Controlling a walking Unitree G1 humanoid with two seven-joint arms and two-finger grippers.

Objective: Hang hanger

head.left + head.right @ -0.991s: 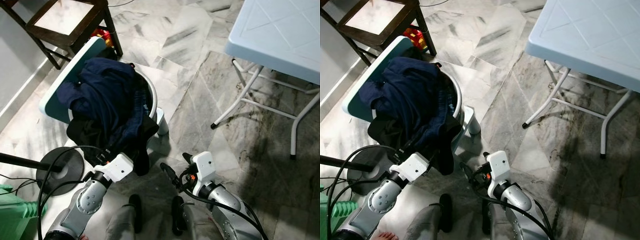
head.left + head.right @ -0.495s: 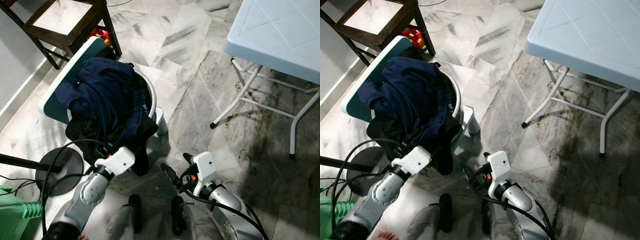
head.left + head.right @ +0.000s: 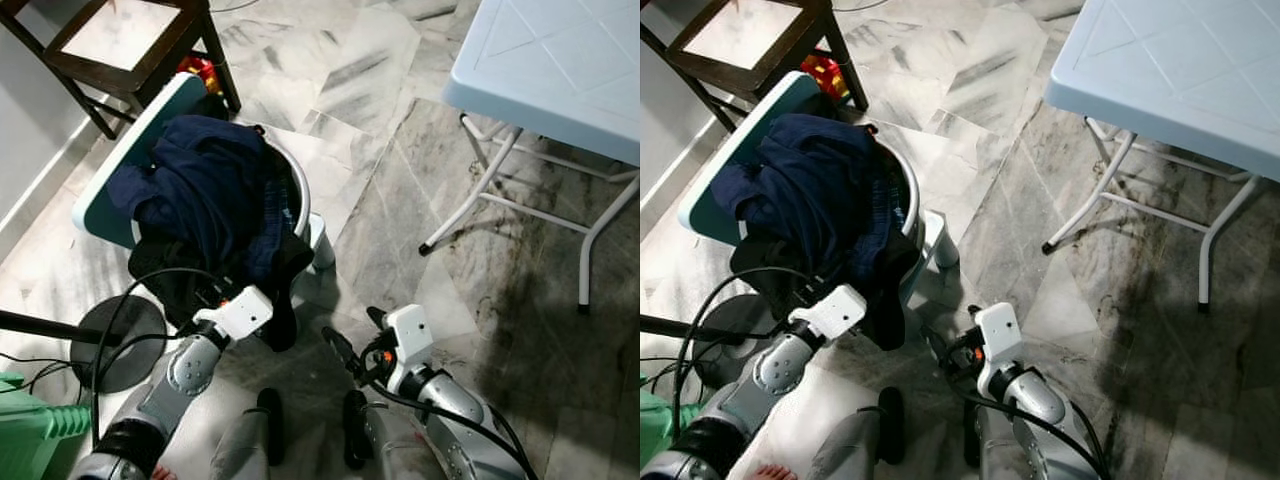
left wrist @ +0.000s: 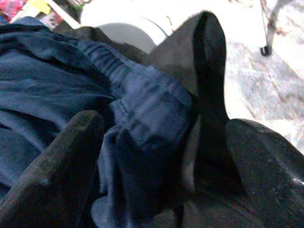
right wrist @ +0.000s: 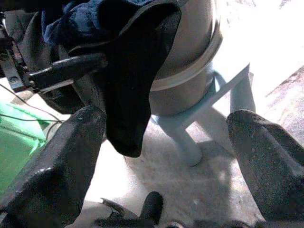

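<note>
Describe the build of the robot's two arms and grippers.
Both arms are silver metal with rounded joints and white box-shaped wrist housings. Each ends in two long black fingers. The left gripper has black cables looping beside its arm; the right gripper shows an orange-red spot by its wrist and black cabling.

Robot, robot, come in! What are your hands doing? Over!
Left tool open at the dark clothes in the basket. Right tool open, low.

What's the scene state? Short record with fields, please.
setting: marble floor
basket: white laundry tub on pale blue legs, heaped with dark blue clothes, black garment hanging over the rim
left gripper: open, fingers either side of the blue cloth
right gripper: open, low, facing the tub
nearby: white folding table, wooden chair, round black stand base
hanger: not identifiable
</note>
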